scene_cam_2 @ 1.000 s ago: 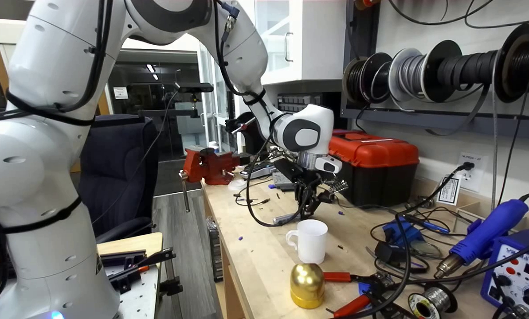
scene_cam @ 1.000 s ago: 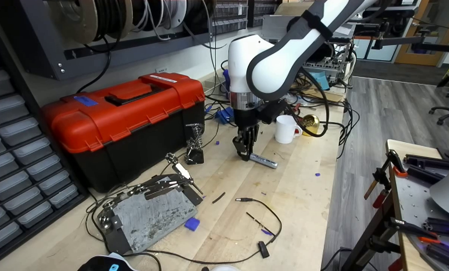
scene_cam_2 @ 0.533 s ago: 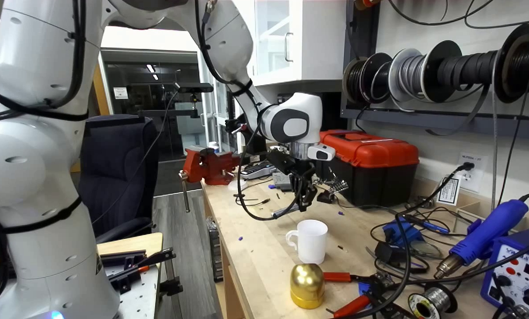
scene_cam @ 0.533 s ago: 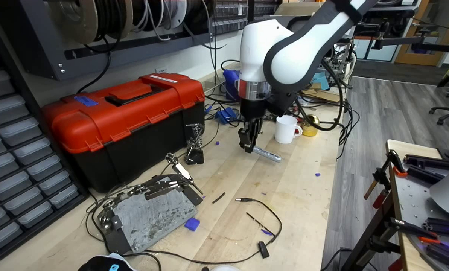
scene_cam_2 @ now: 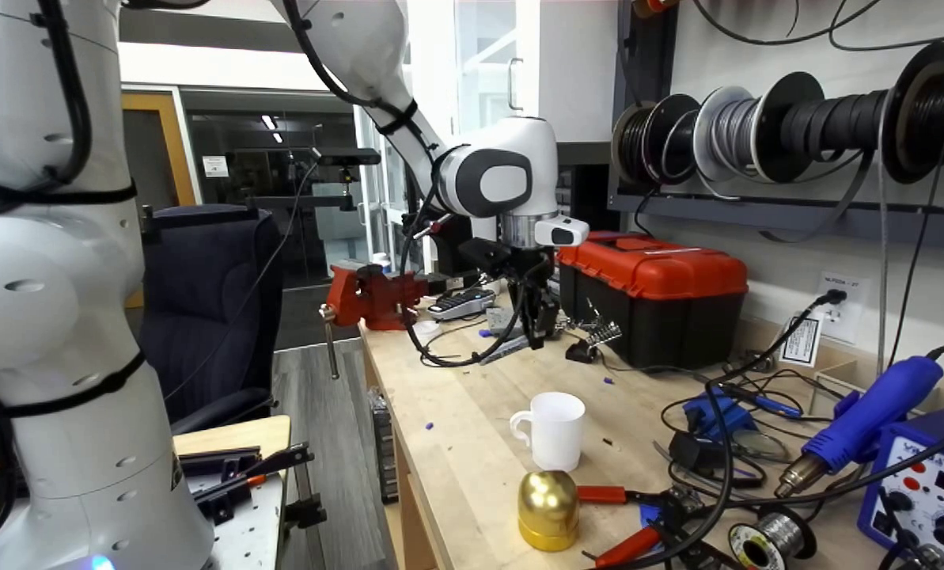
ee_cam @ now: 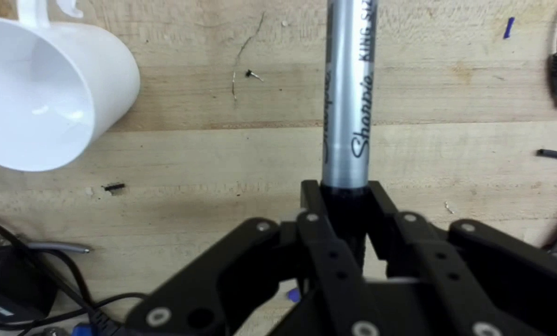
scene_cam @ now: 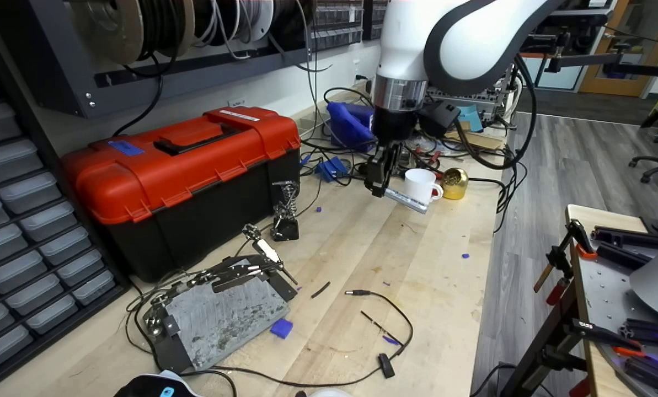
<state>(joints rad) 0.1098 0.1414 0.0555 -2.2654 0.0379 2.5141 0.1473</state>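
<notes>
Over the pale wooden tabletop (ee_cam: 203, 163), the black two-fingered hand (ee_cam: 346, 192), fingers (ee_cam: 313, 200) drawn in, is closed around the dark end of a silver-grey cylindrical Sharpie marker (ee_cam: 348, 93). The marker juts out from the grip, raised off the wood. In an exterior view it slants down to the right, partly in front of an upright white handled mug (scene_cam: 418, 181); just right of the mug stands a glossy gold dome-shaped piece (scene_cam: 454, 184). At left sits a large red-and-black plastic toolbox (scene_cam: 196, 187), well apart from the hand, and a thin black cable (scene_cam: 385, 365) lies on the near part of the tabletop.
</notes>
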